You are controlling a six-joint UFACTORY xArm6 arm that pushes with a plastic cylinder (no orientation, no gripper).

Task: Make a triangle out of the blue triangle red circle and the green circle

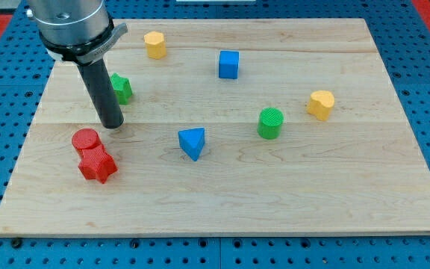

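Observation:
The blue triangle (192, 142) lies near the middle of the wooden board (222, 202). The green circle (270, 122) stands to its right, a little higher in the view. The red circle (85, 140) sits at the view's left, touching a red star-shaped block (97, 164) just below it. My tip (111, 124) rests on the board just above and to the right of the red circle, close to it but apart. It is far left of the blue triangle.
A green star-shaped block (121, 88) sits right beside the rod, partly behind it. A yellow hexagon-like block (154, 45) and a blue cube (229, 64) lie toward the view's top. A yellow heart-shaped block (321, 104) lies at the right.

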